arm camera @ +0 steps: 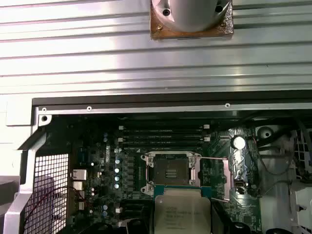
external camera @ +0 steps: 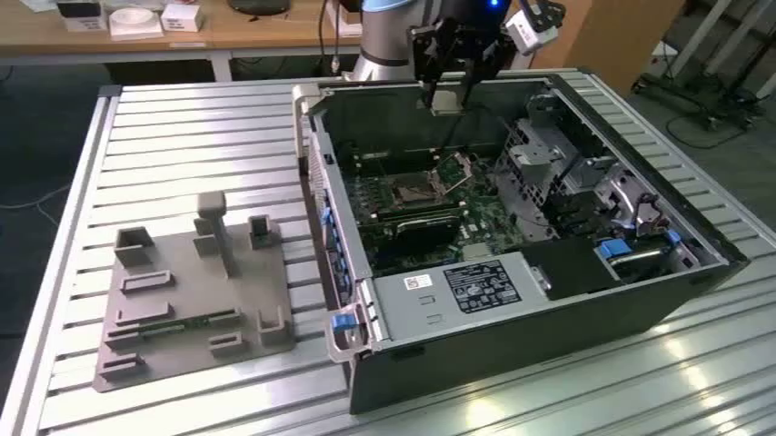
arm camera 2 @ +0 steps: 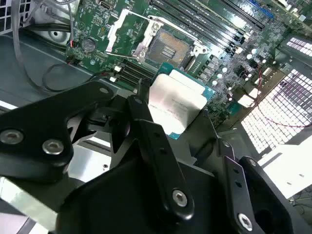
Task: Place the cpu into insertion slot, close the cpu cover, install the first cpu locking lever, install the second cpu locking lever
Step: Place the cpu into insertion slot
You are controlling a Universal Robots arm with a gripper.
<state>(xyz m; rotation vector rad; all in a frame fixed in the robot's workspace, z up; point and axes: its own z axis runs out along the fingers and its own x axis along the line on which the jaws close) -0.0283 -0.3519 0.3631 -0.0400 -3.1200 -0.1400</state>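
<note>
My gripper hangs over the board inside the open computer case, shut on the cpu. The cpu is a silver-topped square chip on a teal base, clamped by its edges between the black fingers. Below it on the green board lies the insertion slot, dark and bare inside its metal rim. The cpu cover stands swung open beside the slot. In the first wrist view the cpu sits just short of the insertion slot. The exterior view shows the insertion slot well below the gripper.
Long memory slots run beside the socket. A power supply and a metal drive cage fill the case's near and right parts. A grey fixture tray lies on the slatted table at the exterior view's left.
</note>
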